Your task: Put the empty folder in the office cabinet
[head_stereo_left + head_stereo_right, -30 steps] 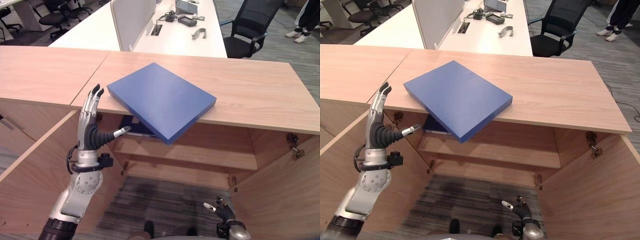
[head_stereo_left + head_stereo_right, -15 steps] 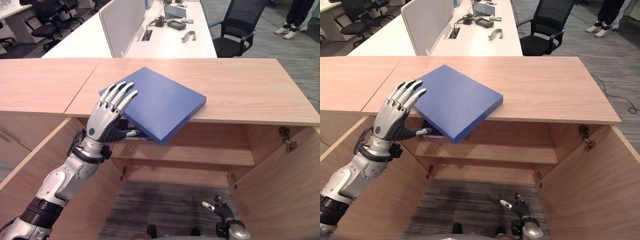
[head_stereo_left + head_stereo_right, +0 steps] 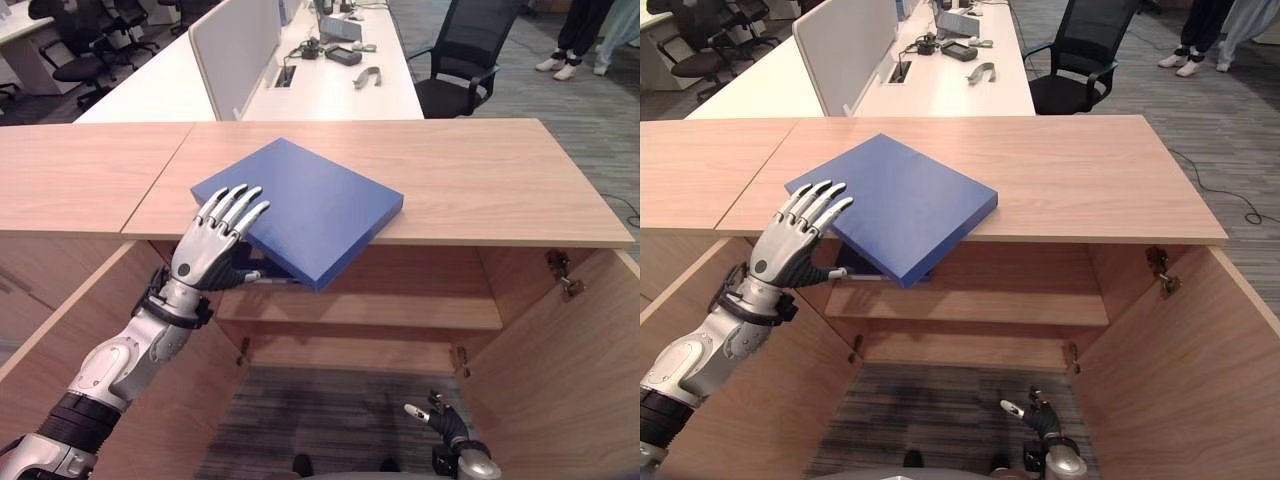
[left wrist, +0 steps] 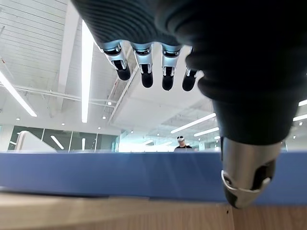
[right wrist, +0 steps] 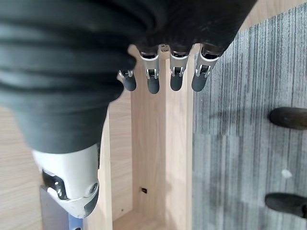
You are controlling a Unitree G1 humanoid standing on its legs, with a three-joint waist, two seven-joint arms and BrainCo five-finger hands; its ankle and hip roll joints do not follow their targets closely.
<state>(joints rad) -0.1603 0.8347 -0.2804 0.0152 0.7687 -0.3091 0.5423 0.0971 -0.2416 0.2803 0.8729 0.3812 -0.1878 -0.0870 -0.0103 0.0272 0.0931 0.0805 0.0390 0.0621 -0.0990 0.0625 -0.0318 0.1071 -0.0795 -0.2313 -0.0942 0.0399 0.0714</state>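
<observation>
Blue folder point(image 3: 300, 205) lies diagonally across the tabletop point(image 3: 480, 175), corner overhanging frame centre. Left hand point(image 3: 212, 245) at its lower-left edge, fingers straight over top, thumb under, unclamped.

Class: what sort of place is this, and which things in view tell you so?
Most likely an open-plan office: a black swivel chair, a white desk with a divider screen, and a wooden cabinet bearing a blue folder.

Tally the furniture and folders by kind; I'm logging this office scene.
Flat blue folders: 2
Open light wooden cabinet: 1
White desks: at least 2
Black mesh office chairs: at least 2
Total: at least 7
</observation>
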